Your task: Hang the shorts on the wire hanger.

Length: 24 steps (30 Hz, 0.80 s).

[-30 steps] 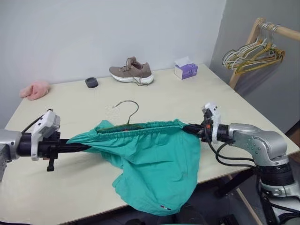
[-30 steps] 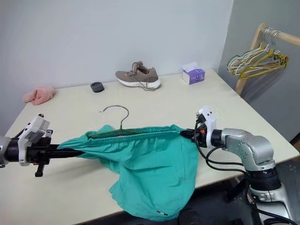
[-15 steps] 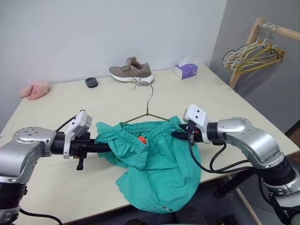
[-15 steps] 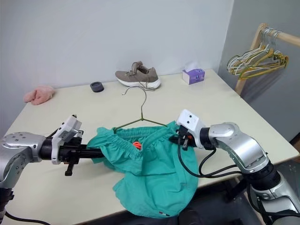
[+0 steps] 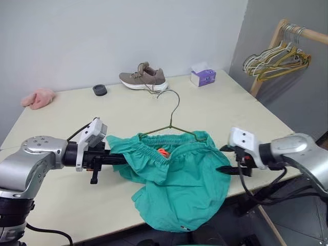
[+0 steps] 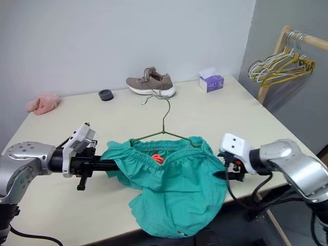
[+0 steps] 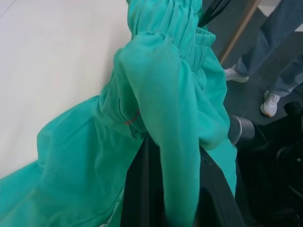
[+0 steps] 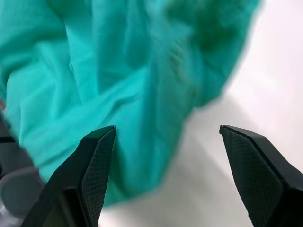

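The teal-green soft fabric shorts (image 5: 177, 184) lie bunched at the near edge of the table, their lower part draping over that edge. The gathered elastic waistband faces up and gapes open, with an orange drawstring tip (image 5: 163, 152) showing inside it. The thin olive-green wire hanger (image 5: 173, 121) stands nearly upright, its hook topmost and curling to one side, its sloping shoulders running down into the waistband, so its lower bar is hidden by the fabric

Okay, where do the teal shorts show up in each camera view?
Left eye: shorts lower centre, draped off the table's near edge.
Right eye: lower centre too.
Left wrist: bunched over the left gripper.
Right wrist: beyond the right gripper.
Shared landmark: the cream table.
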### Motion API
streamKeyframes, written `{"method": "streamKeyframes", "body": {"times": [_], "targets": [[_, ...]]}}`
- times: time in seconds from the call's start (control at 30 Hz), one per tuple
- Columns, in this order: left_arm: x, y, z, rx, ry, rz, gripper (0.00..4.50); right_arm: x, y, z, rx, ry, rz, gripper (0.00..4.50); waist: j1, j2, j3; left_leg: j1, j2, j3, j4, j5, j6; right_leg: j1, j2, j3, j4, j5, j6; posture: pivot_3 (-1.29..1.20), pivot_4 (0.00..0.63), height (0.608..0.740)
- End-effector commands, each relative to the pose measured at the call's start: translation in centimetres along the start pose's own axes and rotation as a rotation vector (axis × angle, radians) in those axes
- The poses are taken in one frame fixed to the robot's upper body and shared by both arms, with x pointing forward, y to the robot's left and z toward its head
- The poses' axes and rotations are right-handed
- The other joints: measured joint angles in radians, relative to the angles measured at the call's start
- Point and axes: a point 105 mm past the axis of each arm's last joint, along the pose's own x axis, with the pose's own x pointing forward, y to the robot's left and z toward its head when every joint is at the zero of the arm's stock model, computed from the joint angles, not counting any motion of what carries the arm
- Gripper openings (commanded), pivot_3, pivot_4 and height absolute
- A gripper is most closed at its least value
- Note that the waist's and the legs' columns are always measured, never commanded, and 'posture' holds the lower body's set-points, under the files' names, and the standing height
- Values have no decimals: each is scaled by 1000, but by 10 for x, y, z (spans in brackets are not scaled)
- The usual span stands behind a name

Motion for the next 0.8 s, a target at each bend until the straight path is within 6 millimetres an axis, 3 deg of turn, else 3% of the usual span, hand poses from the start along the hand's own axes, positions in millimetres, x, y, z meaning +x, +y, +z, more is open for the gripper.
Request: {"method": "streamKeyframes", "body": {"times": [0.03, 0.27, 0.37, 0.43, 0.57, 0.7, 0.8], "targets": [[0, -4, 12, 40, -26, -17, 0, -11, -15, 15, -49, -68, -81, 3736, -4, 0, 0, 0, 0, 1, 0, 0, 0, 0, 0, 1, 0, 0, 0, -325, 0, 740], [0, -4, 10, 53, -5, -21, 0, -8, -12, 22, -102, -75, -56, 3736, 0, 0, 0, 1, 0, 1, 1, 0, 0, 0, 0, 1, 0, 0, 0, -321, 0, 740], [-1, -3, 9, 63, 7, -15, 0, -8, -21, 24, -121, -65, -97, 3736, 0, 0, 0, 0, 0, 1, 1, 0, 0, 0, 0, 1, 0, 0, 0, -318, 0, 740], [-2, -2, 7, 77, 18, -4, 0, -11, -26, 22, -127, -56, -113, 3736, 2, 0, 0, 0, 0, 1, 0, 0, 0, 0, 0, 1, 0, 0, 0, -313, 0, 740], [-6, 7, 7, 148, 19, 73, 0, -25, -11, 11, -125, -9, -20, 3736, 5, 1, 1, 0, 0, 1, 0, 0, 0, 0, 0, 0, 0, 0, -1, -304, 0, 740], [-5, 11, 10, 177, -17, 107, 0, -40, -12, 10, -69, -49, 0, 3736, 9, 0, 1, 0, 0, 1, 0, 0, 0, 0, 0, 0, 0, 0, -1, -303, 0, 740], [-2, 12, 11, 183, -37, 117, 0, -37, -13, 9, -62, -54, -15, 4278, 6, 0, 1, 0, 0, 1, 1, 0, 0, 1, 0, 0, 0, 0, -1, -305, 0, 740]]}}
